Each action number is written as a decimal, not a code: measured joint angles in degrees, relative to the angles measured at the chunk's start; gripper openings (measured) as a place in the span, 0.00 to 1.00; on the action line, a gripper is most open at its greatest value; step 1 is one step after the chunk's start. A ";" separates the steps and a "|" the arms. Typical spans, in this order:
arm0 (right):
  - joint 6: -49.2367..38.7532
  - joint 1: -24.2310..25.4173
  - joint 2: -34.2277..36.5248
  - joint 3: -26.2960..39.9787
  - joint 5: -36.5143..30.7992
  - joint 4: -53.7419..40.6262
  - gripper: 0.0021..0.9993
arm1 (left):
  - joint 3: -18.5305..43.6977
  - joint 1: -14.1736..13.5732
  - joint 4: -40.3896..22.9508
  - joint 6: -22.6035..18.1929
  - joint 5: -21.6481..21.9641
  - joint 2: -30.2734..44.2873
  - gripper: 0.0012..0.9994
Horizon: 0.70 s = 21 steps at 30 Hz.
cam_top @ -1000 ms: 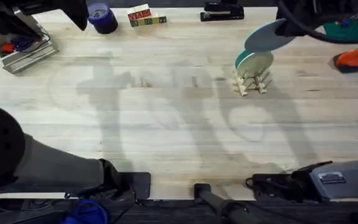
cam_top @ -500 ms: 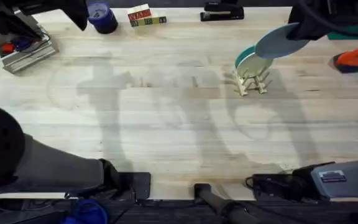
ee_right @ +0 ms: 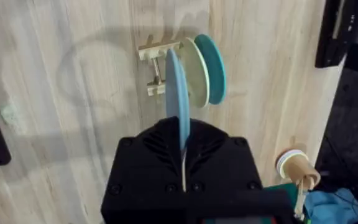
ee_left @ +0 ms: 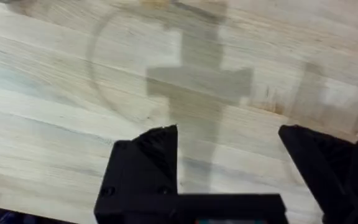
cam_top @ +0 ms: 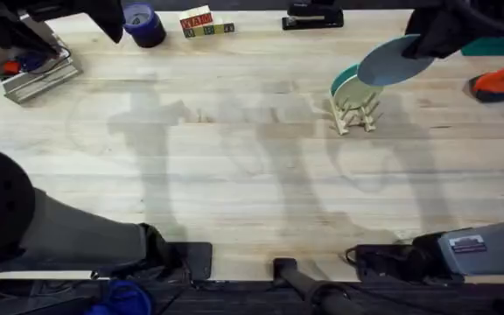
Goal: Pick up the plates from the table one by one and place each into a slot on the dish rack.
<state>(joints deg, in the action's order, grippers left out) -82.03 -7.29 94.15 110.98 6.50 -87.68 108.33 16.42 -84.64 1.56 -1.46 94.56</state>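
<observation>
My right gripper (ee_right: 182, 134) is shut on the light blue plate (ee_right: 178, 99), held on edge above the table. In the overhead view that plate (cam_top: 395, 59) hangs just up and right of the dish rack (cam_top: 354, 114), with the right gripper (cam_top: 429, 39) behind it. A cream plate (cam_top: 357, 88) and a teal plate (cam_top: 343, 74) stand upright in the rack's slots; the right wrist view shows the same cream plate (ee_right: 197, 71), teal plate (ee_right: 214, 67) and rack (ee_right: 154, 65). My left gripper (ee_left: 229, 134) is open over bare table (ee_left: 55, 93).
Along the far edge lie a dark blue cup, lettered blocks (cam_top: 204, 22) and a black stapler (cam_top: 313, 16). A grey box stands at the far left. An orange object (cam_top: 501, 83) sits at the right edge.
The right gripper has carried the light blue plate to the right, from over the rack's top to a spot just right of it. The racked plates and left arm stayed put.
</observation>
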 joint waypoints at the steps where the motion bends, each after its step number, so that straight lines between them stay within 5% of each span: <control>1: -0.47 0.05 0.45 0.00 0.01 0.03 0.03 | 0.00 -0.02 -0.01 0.00 -0.01 -0.01 1.00; 21: -6.14 3.78 1.68 -0.34 3.52 -0.38 0.03 | 0.00 -0.02 0.00 0.00 0.00 -0.02 1.00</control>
<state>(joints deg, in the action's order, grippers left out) -88.16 -3.51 95.83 110.64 10.02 -88.06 108.33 16.40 -84.64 1.56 -1.45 94.55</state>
